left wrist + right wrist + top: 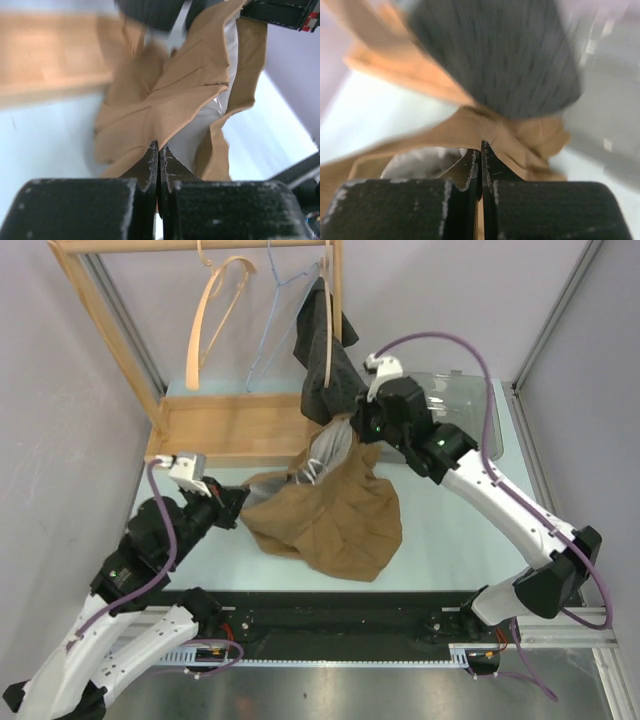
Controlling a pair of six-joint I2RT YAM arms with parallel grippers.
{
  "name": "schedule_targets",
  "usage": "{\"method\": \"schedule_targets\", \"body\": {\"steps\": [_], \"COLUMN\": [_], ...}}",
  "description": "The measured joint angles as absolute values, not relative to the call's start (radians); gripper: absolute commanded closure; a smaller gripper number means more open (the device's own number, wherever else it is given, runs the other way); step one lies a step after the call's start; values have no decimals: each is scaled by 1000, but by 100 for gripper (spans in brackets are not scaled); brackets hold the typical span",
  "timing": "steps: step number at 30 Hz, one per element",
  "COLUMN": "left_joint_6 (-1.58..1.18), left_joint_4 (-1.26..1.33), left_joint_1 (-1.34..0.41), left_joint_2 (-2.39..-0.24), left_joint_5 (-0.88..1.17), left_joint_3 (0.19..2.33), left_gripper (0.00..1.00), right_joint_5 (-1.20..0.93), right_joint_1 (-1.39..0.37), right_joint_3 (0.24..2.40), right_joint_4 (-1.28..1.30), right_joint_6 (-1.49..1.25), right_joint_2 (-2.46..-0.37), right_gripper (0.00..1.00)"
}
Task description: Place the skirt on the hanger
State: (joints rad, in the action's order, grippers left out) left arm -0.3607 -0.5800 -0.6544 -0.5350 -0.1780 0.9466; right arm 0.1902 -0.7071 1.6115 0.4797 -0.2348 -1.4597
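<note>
Both pairs pinch the skirt [335,520]: left fingers [148,167] clamp its left edge high over the bench [450,530], right fingers [468,172] hold the top edge up nr the rack [220,425]. So I reckon it's stretched open btwn arms, ready for the wooden hanger [197,330].

The pale table [440,552] carries a wooden rack [230,427] at back; the brown skirt [335,520] hangs from both grippers above mid-table.
</note>
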Motion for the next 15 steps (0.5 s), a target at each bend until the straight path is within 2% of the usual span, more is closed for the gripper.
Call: {"method": "schedule_targets", "body": {"steps": [1, 4, 5, 6, 8, 11, 15], "left_joint_6": [-382, -437, -456, -471, -485, -471, -432], "left_joint_4": [-572, -566, -564, -566, -576, -562, -513], "left_joint_1": [-654, -654, -654, -654, -654, -654, -654], "left_joint_2": [-513, -486, -486, -491, -510, -565, -655], "left_joint_5": [-173, -147, -135, -123, -109, -91, -28], "left_joint_3": [894, 742, 688, 645, 595, 599, 655], "left_gripper": [93, 63, 44, 35, 23, 16, 14], "right_joint_5": [179, 151, 144, 141, 137, 131, 117], "right_joint_1": [-712, -732, -743, -759, -793, -840, -873], "right_joint_3": [1562, 1460, 1439, 1422, 1399, 1385, 1382], "right_joint_4": [481, 518, 527, 536, 553, 559, 551], "right_joint_6": [-244, -274, -281, -287, -295, -308, -329], "right_joint_2": [-1461, -1505, -1535, -1568, -1634, -1705, -1729], "right_gripper": [100, 100, 100, 100, 100, 100, 100]}}
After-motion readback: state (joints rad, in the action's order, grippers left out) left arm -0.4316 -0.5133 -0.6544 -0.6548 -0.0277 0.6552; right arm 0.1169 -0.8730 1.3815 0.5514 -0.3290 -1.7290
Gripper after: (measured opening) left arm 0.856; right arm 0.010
